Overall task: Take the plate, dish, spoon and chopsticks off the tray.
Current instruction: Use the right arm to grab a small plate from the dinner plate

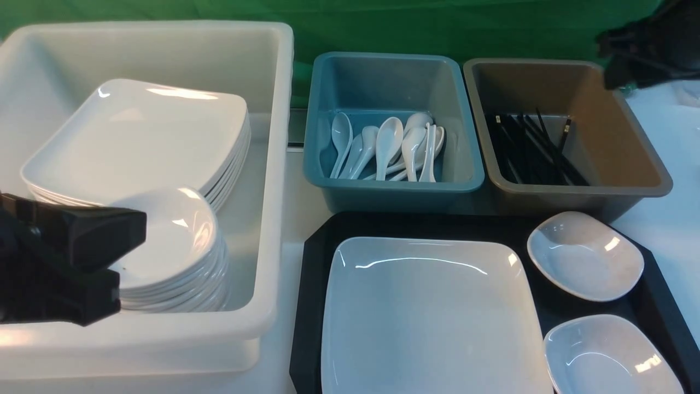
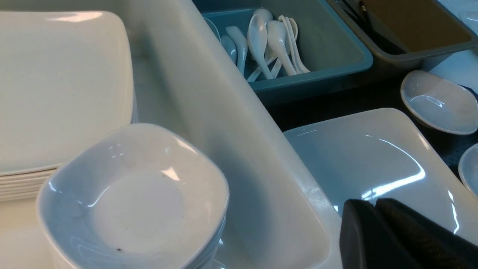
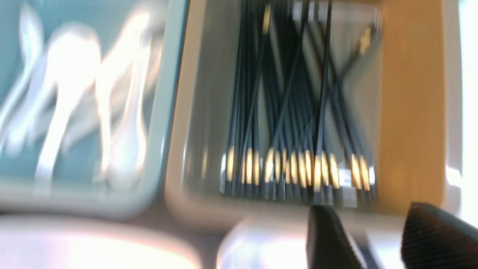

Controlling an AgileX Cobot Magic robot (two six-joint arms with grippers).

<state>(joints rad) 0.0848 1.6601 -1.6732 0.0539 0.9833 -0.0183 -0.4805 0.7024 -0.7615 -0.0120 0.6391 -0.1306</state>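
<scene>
**Plate and dishes sit on the tray**

White desk [image 1: 667, 219], green backdrop [image 1: 383, 27]. The glossy white square plate [image 1: 432, 312] fills the black tray [image 1: 311, 306], with two small dishes [image 1: 585, 254] to its right. The left tool [image 2: 375, 209] is pinched closed, empty, by the white tub [image 1: 273, 164]. The right tool [image 3: 369, 220] is parted, empty, near the brown bin [image 1: 629, 137].

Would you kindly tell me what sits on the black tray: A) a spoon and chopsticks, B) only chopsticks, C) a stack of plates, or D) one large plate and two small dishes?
D: the tray carries the large plate, the far small dish and the near small dish.
</scene>
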